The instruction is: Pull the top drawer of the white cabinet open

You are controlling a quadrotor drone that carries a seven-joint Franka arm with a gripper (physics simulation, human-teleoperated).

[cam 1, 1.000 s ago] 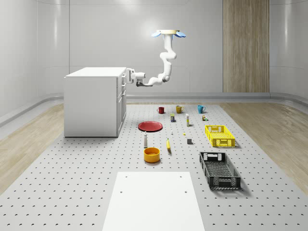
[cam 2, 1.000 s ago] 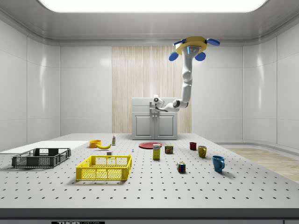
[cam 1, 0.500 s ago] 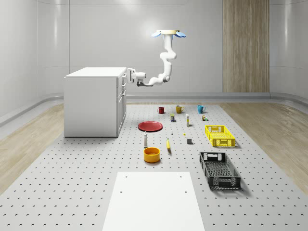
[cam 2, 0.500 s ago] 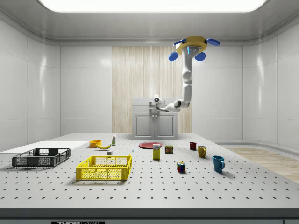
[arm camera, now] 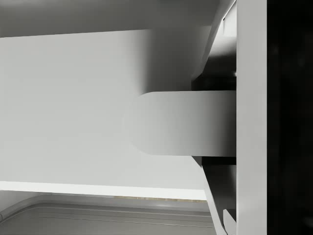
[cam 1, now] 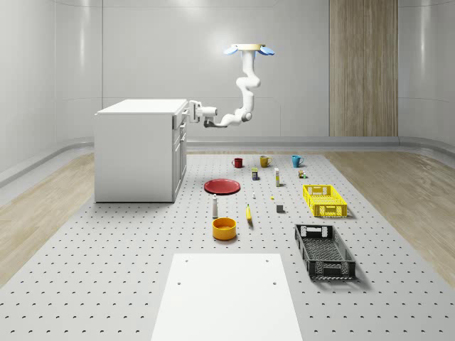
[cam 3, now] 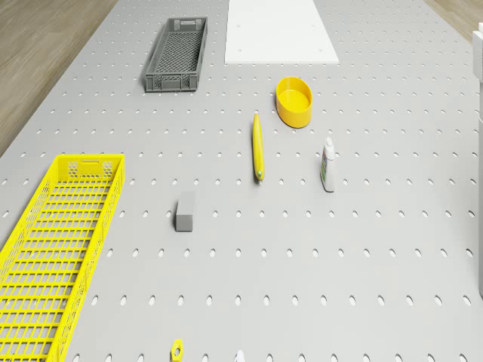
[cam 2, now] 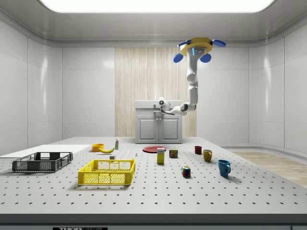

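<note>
Pale grey perforated flooring (cam 1: pixel 106 270) spreads across a white-walled room with a wooden wall panel (cam 1: pixel 362 67) at the back. On it, toward the whole-scene view's left, stands the white box-shaped cabinet (cam 1: pixel 135 153), plain-sided with a flat top; its front faces the whole-scene view's right and carries small handles. Its top drawer (cam 1: pixel 183 114), just under the cabinet's top edge, juts slightly beyond the front below it. In the side view the cabinet (cam 2: pixel 159 122) shows panelled doors beneath the drawer band.

The two-finger gripper (cam 1: pixel 192 112) sits right at the top drawer's front, at handle height; in the side view the gripper (cam 2: pixel 160 103) lies before the cabinet's upper edge. In the wrist view a rounded white tab (arm camera: pixel 181 122) lies close before the camera against a white face. Whether the fingers are parted or clenched cannot be told.

The white jointed arm (cam 1: pixel 245 89) bends up from the gripper to the yellow-bodied, blue-rotored drone (cam 1: pixel 249 49), which hovers high in front of the cabinet, above the floor.

Near the cabinet lies a flat red plate (cam 1: pixel 222 186). Farther off are a yellow round bowl (cam 1: pixel 224 228), a yellow banana (cam 1: pixel 249 213), a small white bottle (cam 1: pixel 215 207), a yellow mesh crate (cam 1: pixel 325 200) and a dark grey mesh crate (cam 1: pixel 325 251).
</note>
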